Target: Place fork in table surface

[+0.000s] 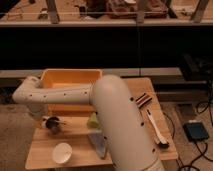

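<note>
My gripper (49,121) hangs from the white arm's bent wrist at the table's left side, right at a small dark cup (53,126). A thin pale sliver at the cup's right, which I take for the fork (61,121), pokes out sideways; I cannot tell whether the gripper touches it. The light-brown wooden table surface (75,145) stretches under both. My big white arm covers the table's middle.
A yellow tub (70,78) stands at the back of the table. A white bowl (62,152) sits at the front left. A green item (93,120) and a grey-blue one (98,143) lie mid-table. Right side: dark striped utensils (143,100), white-handled brush (154,127).
</note>
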### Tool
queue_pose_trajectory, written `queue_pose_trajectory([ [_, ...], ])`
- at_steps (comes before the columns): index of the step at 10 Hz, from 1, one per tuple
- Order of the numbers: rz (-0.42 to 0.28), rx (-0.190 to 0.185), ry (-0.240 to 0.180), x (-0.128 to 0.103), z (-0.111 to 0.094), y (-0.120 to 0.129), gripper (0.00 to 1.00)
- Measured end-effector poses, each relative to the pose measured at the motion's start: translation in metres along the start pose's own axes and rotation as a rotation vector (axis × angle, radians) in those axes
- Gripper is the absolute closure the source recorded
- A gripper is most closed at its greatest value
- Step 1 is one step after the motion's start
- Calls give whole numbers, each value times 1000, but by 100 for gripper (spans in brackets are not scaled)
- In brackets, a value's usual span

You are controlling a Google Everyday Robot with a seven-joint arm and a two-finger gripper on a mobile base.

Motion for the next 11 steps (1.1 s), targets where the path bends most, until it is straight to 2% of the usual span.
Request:
queue_pose_trajectory([
  [6,12,-6,-6,1,5,2,42],
  [11,37,-21,-1,-3,2,15,42],
])
